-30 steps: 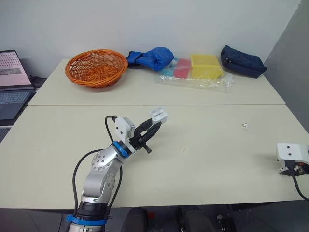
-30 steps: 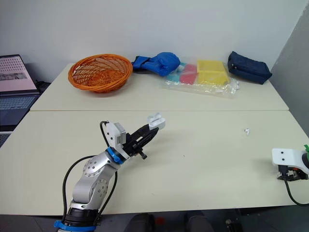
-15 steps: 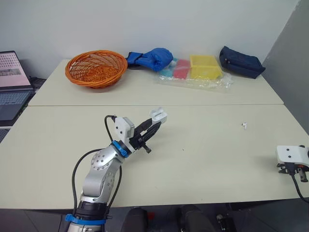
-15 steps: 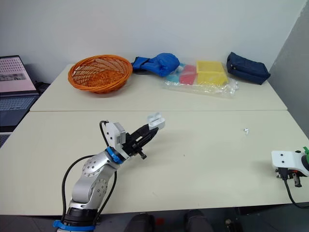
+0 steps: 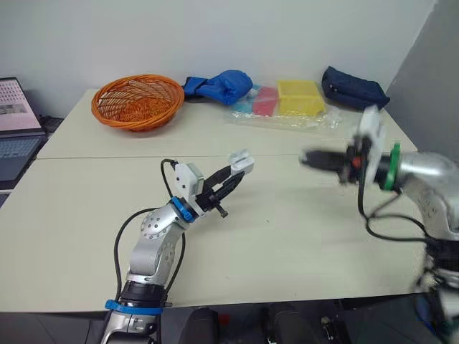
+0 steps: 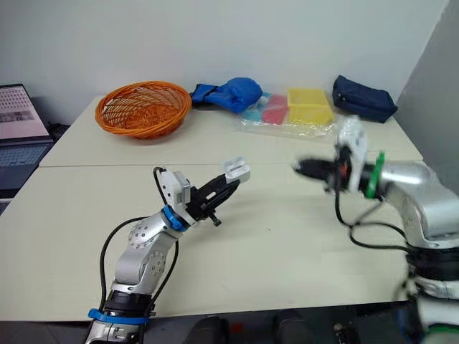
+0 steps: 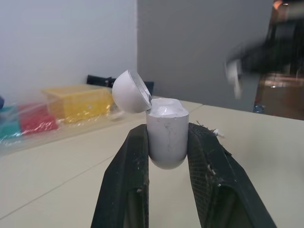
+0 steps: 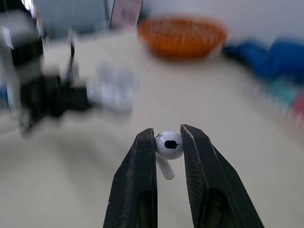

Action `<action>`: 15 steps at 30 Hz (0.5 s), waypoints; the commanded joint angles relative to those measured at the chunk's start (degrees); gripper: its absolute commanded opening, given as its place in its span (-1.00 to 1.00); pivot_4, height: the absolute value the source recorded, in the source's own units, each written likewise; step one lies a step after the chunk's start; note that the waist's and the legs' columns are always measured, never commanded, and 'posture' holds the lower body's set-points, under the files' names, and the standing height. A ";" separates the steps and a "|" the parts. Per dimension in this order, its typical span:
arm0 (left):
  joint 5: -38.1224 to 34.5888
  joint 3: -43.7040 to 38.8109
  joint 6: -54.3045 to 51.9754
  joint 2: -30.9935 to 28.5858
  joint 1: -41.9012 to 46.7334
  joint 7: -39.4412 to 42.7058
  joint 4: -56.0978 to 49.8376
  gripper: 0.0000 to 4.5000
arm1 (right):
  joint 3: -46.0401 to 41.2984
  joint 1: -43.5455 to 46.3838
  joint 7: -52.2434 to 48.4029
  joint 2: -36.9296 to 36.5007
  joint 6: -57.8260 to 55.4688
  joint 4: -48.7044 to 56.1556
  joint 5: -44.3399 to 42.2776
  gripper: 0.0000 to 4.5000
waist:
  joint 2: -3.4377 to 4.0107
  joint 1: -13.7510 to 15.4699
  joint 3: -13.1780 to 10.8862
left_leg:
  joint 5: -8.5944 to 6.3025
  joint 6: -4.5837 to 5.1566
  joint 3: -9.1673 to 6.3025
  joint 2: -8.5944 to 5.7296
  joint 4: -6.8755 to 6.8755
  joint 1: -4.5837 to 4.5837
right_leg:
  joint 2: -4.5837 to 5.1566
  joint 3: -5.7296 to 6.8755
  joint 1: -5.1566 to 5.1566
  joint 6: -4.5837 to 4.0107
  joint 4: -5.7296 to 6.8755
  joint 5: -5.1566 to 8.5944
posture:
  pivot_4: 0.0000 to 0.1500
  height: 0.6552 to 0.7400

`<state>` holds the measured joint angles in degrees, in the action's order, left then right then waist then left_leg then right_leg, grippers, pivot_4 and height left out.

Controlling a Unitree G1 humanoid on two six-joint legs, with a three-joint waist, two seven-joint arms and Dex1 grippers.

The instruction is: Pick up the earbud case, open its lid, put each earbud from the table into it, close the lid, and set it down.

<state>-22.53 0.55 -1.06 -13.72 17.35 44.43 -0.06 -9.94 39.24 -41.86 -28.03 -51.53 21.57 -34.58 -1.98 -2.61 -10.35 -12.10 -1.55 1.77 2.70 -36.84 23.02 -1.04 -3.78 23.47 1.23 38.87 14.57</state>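
Observation:
My left gripper (image 5: 231, 180) is shut on the white earbud case (image 5: 241, 163) and holds it above the middle of the table. In the left wrist view the case (image 7: 166, 135) stands upright between the fingers with its lid (image 7: 130, 91) tipped open. My right gripper (image 5: 308, 158) hangs in the air to the right of the case, pointing at it and blurred. The right wrist view shows that gripper (image 8: 167, 133) shut on a white earbud (image 8: 169, 145), stem down. A small white piece (image 7: 216, 132), perhaps another earbud, lies on the table beyond the case.
Along the back of the table stand an orange basket (image 5: 136, 102), a blue bundle (image 5: 219, 86), a yellow box (image 5: 300, 97) with red and teal ones in clear plastic, and a navy pouch (image 5: 353, 87). A laptop (image 5: 11, 118) sits off the far left.
My right arm has swung up from the table's right edge toward the middle and now points at the case. The left gripper with the case has stayed put. The camera shifted a little.

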 commanded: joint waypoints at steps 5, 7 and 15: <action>0.10 0.22 3.31 2.04 4.81 0.41 2.29 -0.66 | 1.47 -1.43 20.44 15.88 -3.53 7.55 -3.03 -0.83 | -0.04 0.99 0.05 | -0.01 0.01 0.00 -0.01 -0.11 0.95 | 0.20 0.07 0.76 0.13 0.00 0.05 | 1.00 1.00; 0.18 0.33 3.64 2.19 4.93 0.44 2.60 -0.66 | 1.93 -1.60 21.71 16.33 -3.20 7.40 -3.18 -0.83 | -0.04 0.94 0.05 | -0.02 0.03 0.05 -0.04 -0.11 0.96 | 0.34 0.05 0.77 0.13 -0.04 -0.01 | 1.00 1.00; 0.37 0.34 4.93 3.68 7.86 0.08 3.75 -0.66 | 7.24 -1.76 23.63 19.88 3.63 3.39 0.47 -0.83 | -0.04 0.76 0.05 | -0.03 0.06 0.02 -0.10 -0.10 0.88 | 0.12 0.12 0.73 0.30 -0.01 0.08 | 1.00 1.00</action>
<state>-22.15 0.85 2.82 -10.24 24.54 44.46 4.86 -2.85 37.16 -18.40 -7.81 -50.00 23.92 -34.71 -2.02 -1.85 -10.30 -12.13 -1.49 1.79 2.60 -36.94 23.90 -0.94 -3.67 24.19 1.51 38.87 14.65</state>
